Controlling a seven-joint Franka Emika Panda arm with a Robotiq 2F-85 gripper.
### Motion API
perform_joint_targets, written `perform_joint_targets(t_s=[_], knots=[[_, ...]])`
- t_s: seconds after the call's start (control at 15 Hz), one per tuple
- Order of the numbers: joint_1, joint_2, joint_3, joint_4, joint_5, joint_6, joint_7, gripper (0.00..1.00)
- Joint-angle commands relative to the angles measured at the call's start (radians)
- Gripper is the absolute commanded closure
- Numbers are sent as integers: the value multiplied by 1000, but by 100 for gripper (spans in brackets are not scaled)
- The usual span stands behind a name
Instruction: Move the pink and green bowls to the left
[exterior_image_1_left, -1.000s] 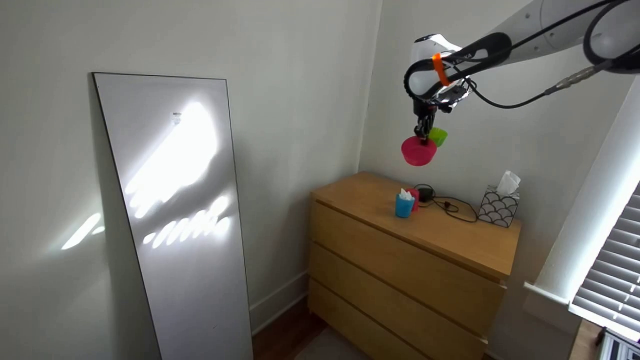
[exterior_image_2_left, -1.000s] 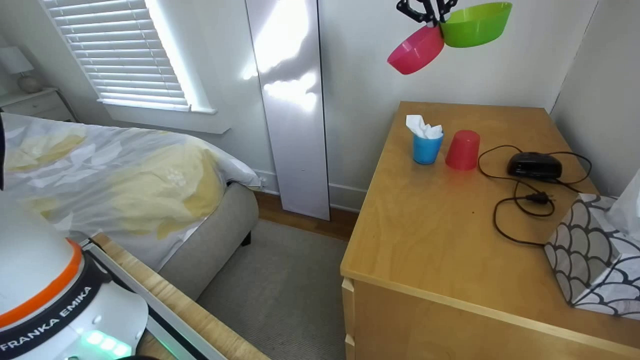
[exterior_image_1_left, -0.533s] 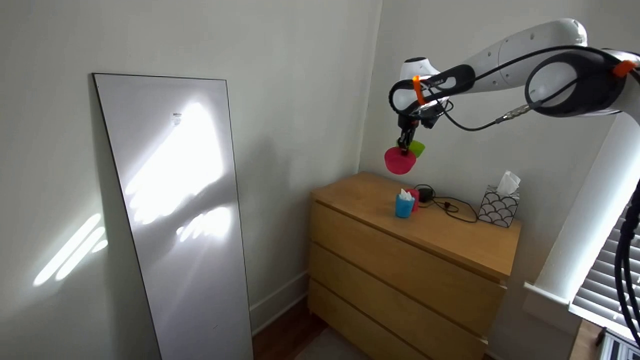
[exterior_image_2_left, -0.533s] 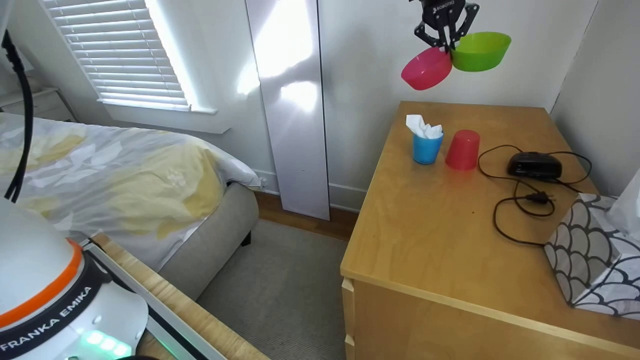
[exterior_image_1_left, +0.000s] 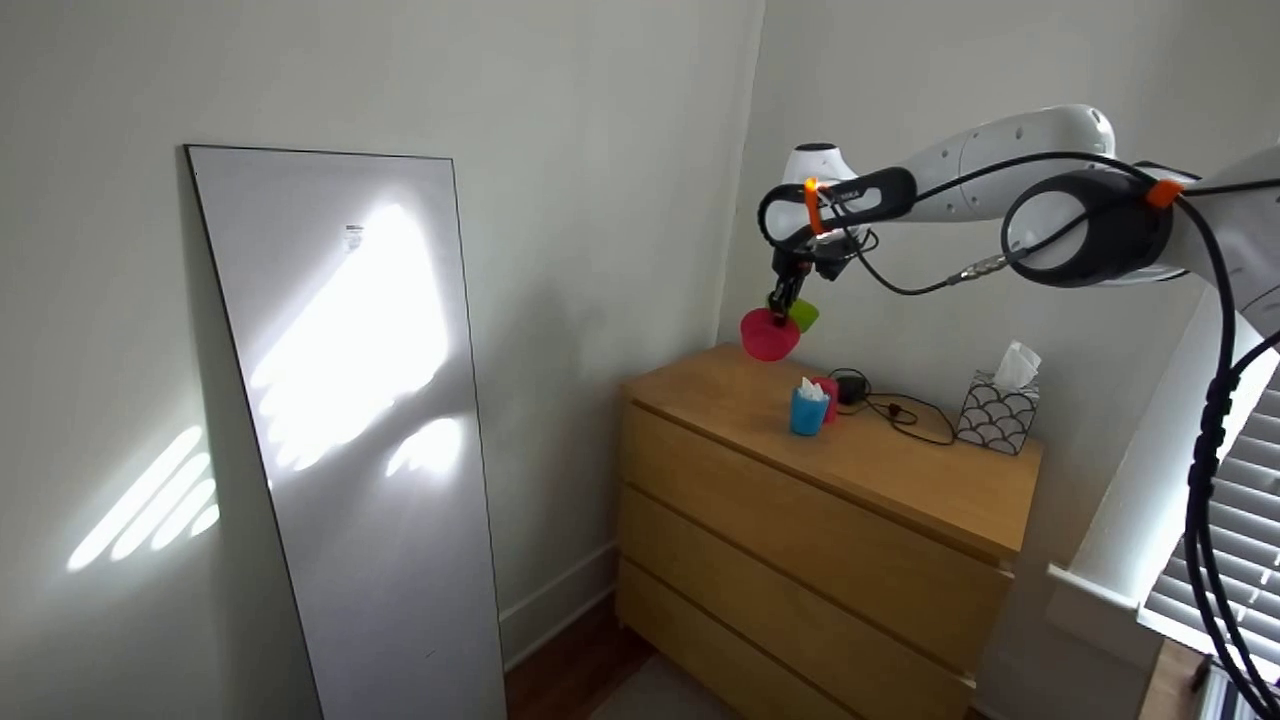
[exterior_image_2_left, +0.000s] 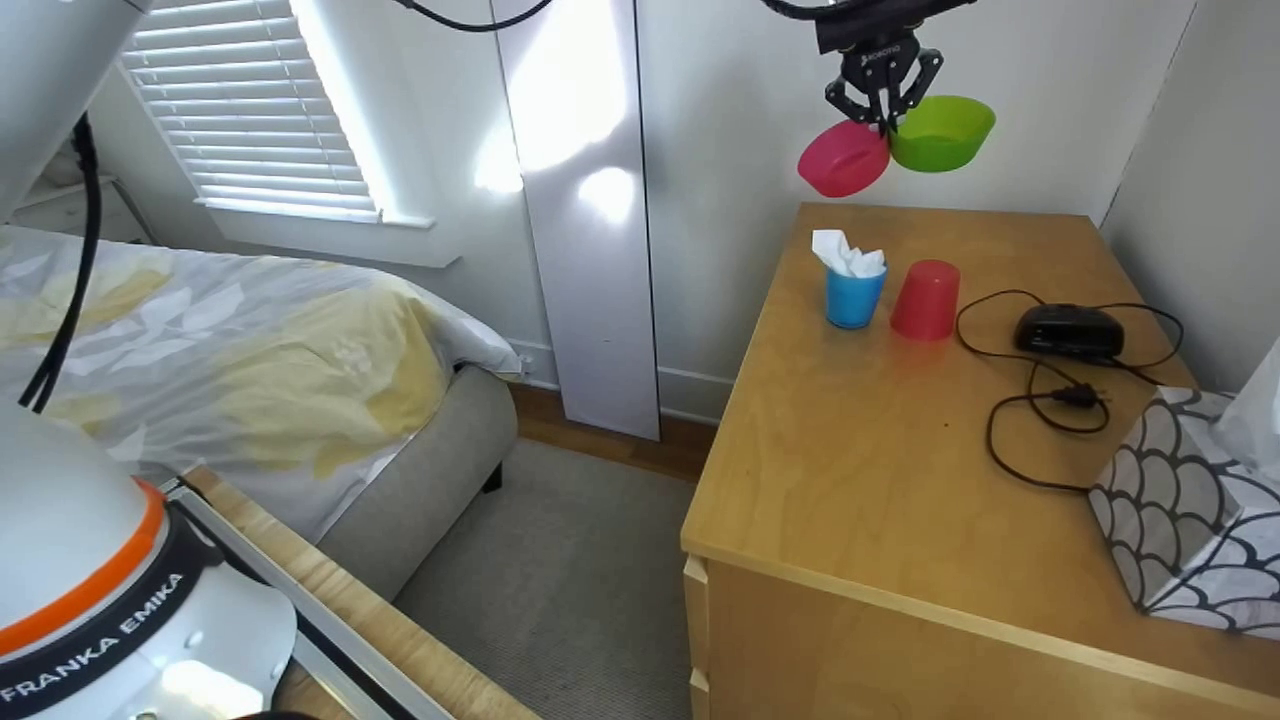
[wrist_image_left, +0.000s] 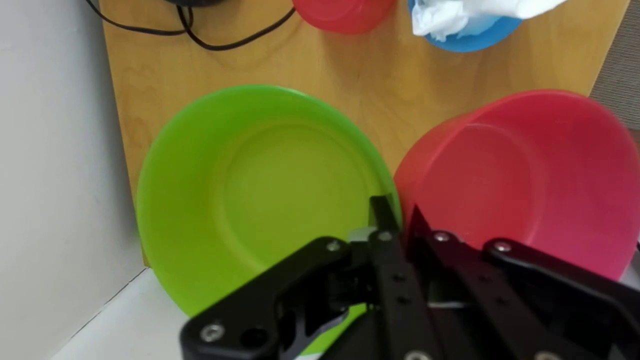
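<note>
The pink bowl and the lime green bowl hang side by side from my gripper, in the air above the back of the dresser top. In an exterior view the pink bowl tilts to the left and the green bowl hangs to the right of the gripper. In the wrist view my gripper is shut on the touching rims of both. One finger is inside the green bowl, the other inside the pink bowl. Neither bowl touches the dresser.
On the wooden dresser stand a blue cup with white tissue, a red cup, a black device with cables, and a patterned tissue box. Walls meet behind it. A tall panel leans nearby.
The arm has come down toward the dresser with both bowls held. In an exterior view it has also moved left. Things on the dresser have not moved.
</note>
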Motion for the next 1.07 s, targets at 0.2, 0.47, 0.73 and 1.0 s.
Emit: perform_joint_targets(t_s=[0.2,0.47,0.73,1.0], knots=[[-13,33,14,57,19,-24,-18,98],[-38,113,29,144,52,-21,-63,98],[-84,209,68,246,95,-55,-144,98],[-120,304,101,342,128,-73,-191,98]])
